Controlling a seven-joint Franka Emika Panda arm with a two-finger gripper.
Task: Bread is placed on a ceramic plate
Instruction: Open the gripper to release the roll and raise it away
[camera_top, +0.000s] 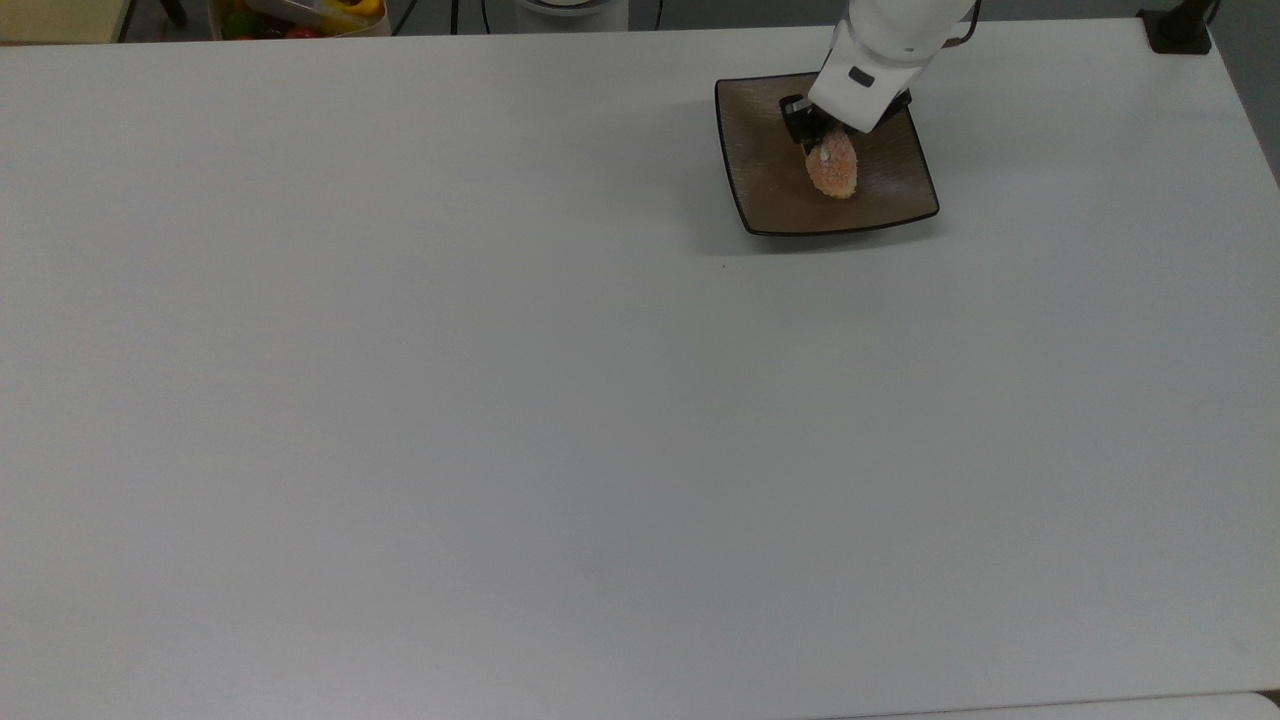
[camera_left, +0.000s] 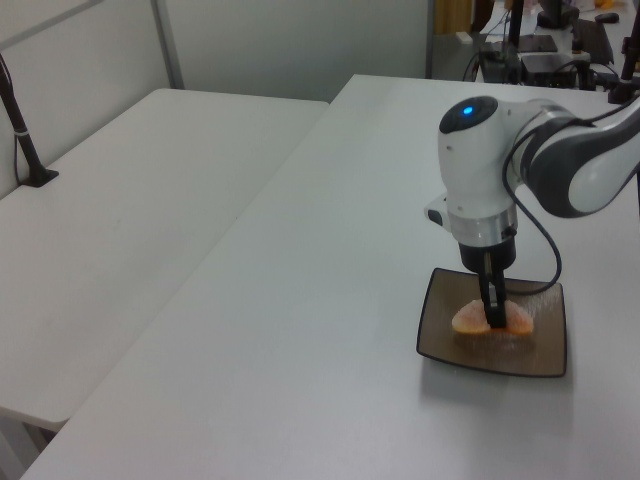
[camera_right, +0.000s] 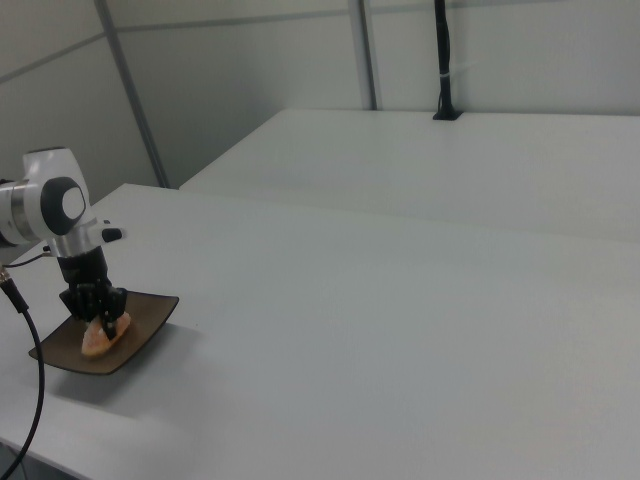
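Bread (camera_top: 832, 173) is pinched between the end effector (camera_top: 812, 135) fingers, sitting low over the ceramic plate (camera_top: 768, 190) in the upper right of the top view. Can't really tell if its underside actually touches the plate. In the left view the dark fingers (camera_left: 493, 300) cross right over the middle of the roll (camera_left: 468, 319), so only its two ends stick out. The arm's white body covers the plate's far edge in the top view. Plate sits on the white table (camera_top: 500, 400), nothing else in it. At the top left edge there's a tub (camera_top: 300, 18) of colourful stuff, cut off.
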